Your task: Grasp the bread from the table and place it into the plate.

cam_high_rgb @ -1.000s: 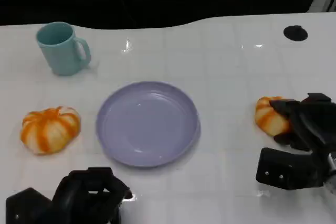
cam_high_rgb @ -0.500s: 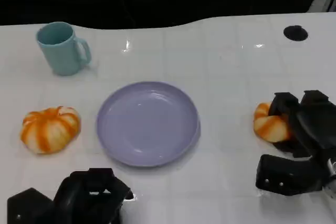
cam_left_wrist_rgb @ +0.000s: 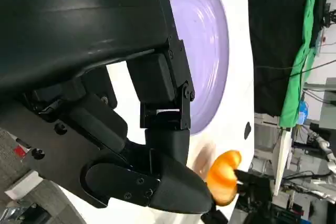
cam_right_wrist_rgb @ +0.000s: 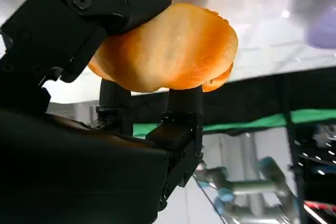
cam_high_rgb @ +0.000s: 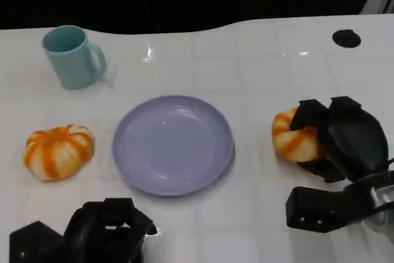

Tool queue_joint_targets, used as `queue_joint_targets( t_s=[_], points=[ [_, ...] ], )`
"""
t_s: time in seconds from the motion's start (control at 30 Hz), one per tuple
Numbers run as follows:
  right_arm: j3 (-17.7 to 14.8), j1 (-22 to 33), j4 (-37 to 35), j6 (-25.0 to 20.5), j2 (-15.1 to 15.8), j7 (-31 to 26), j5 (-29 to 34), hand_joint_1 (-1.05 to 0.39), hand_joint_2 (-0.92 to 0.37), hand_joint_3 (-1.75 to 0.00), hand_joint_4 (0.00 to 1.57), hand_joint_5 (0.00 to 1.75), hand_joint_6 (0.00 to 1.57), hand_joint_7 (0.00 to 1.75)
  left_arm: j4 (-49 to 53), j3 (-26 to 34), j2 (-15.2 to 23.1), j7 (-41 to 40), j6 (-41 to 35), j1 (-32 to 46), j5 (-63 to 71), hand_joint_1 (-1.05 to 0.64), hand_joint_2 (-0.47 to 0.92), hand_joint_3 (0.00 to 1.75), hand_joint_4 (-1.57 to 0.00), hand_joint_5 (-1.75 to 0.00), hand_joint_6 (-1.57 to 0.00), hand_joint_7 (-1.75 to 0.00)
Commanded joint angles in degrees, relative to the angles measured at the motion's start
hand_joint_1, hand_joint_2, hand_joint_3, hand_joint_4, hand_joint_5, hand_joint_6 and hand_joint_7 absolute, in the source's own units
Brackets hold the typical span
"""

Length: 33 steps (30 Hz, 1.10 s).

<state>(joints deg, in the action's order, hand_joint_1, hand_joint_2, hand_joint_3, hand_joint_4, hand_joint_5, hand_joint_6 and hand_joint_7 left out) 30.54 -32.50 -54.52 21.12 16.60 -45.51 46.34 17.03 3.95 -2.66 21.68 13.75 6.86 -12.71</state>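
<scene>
Head view, from the left: a light-blue ceramic mug [cam_high_rgb: 74, 55] stands near the white tabletop's [cam_high_rgb: 258, 60] far left corner, and an orange-and-white striped round bread roll [cam_high_rgb: 58, 151] lies by the left edge. The left hand [cam_high_rgb: 101, 233] sits at the near edge, fingers curled in on nothing. The round lilac plate [cam_high_rgb: 173, 144] sits mid-table. Just right of it, the right hand [cam_high_rgb: 341, 137] grips a second orange striped bread roll [cam_high_rgb: 294, 137].
</scene>
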Motion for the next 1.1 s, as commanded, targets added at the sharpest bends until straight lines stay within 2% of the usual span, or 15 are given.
queue_joint_targets(
  t_s=[0.03,0.2,0.43,0.67,0.7,0.83,0.93,1.03,1.1],
  points=[
    [-0.5,1.0,4.7,1.7,-0.7,-0.4,-0.6,-0.15,-0.31,-1.30,0.99,1.75,0.76,1.75,-0.5,-0.1,0.4,-0.9,-0.3,0.2,0.1,-1.05,0.65,0.43,-1.57,-1.22,-1.45,-0.70],
    [-0.8,0.3,7.9,3.2,-2.5,2.1,-1.4,-0.17,-0.32,-1.38,1.00,1.75,0.77,1.75,-0.5,-0.3,0.5,-0.7,-0.2,0.3,0.0,-1.05,0.64,0.43,-1.57,-1.23,-1.45,-0.70],
    [0.1,-3.2,8.7,2.2,-7.0,4.8,-0.2,-0.21,-0.31,-1.42,0.99,1.75,0.76,1.75,-0.3,-0.6,0.4,-0.9,0.3,0.3,0.3,-1.05,0.64,0.44,-1.57,-1.23,-1.45,-0.70],
    [2.8,-7.2,5.5,0.6,-11.3,6.8,2.0,-0.19,-0.27,-1.33,0.97,1.75,0.75,1.74,-0.7,-1.0,0.3,-1.4,0.4,0.6,0.5,-1.05,0.64,0.45,-1.57,-1.23,-1.45,-0.70],
    [3.1,-7.6,4.8,0.2,-12.0,7.2,2.1,-0.18,-0.28,-1.28,0.95,1.75,0.76,1.72,-0.6,-1.0,0.4,-1.3,0.6,0.6,0.5,-1.05,0.64,0.46,-1.57,-1.23,-1.44,-0.70],
    [3.6,-9.5,1.3,2.5,-14.6,6.9,1.3,-0.13,-0.28,-1.22,0.96,1.75,0.76,1.74,-0.3,-1.3,0.5,-1.1,1.3,0.6,0.6,-1.05,0.64,0.46,-1.57,-1.23,-1.44,-0.69],
    [4.0,-10.9,-1.1,2.2,-16.1,7.7,1.3,-0.22,-0.36,-1.17,0.94,1.75,0.72,1.75,-0.8,-1.5,0.4,-1.3,1.2,0.9,0.8,-1.05,0.65,0.46,-1.57,-1.23,-1.44,-0.69],
    [4.3,-12.2,-3.5,2.2,-17.6,7.3,1.3,-0.19,-0.36,-1.15,0.93,1.75,0.72,1.75,-0.6,-1.5,0.4,-1.0,1.4,0.9,0.4,-1.05,0.65,0.46,-1.57,-1.22,-1.44,-0.69],
    [4.7,-12.9,-4.8,2.2,-18.3,6.8,1.5,-0.17,-0.38,-1.04,0.92,1.75,0.70,1.73,-0.7,-1.5,0.3,-1.0,1.3,1.0,0.1,-1.05,0.65,0.46,-1.57,-1.22,-1.44,-0.69]
  ],
)
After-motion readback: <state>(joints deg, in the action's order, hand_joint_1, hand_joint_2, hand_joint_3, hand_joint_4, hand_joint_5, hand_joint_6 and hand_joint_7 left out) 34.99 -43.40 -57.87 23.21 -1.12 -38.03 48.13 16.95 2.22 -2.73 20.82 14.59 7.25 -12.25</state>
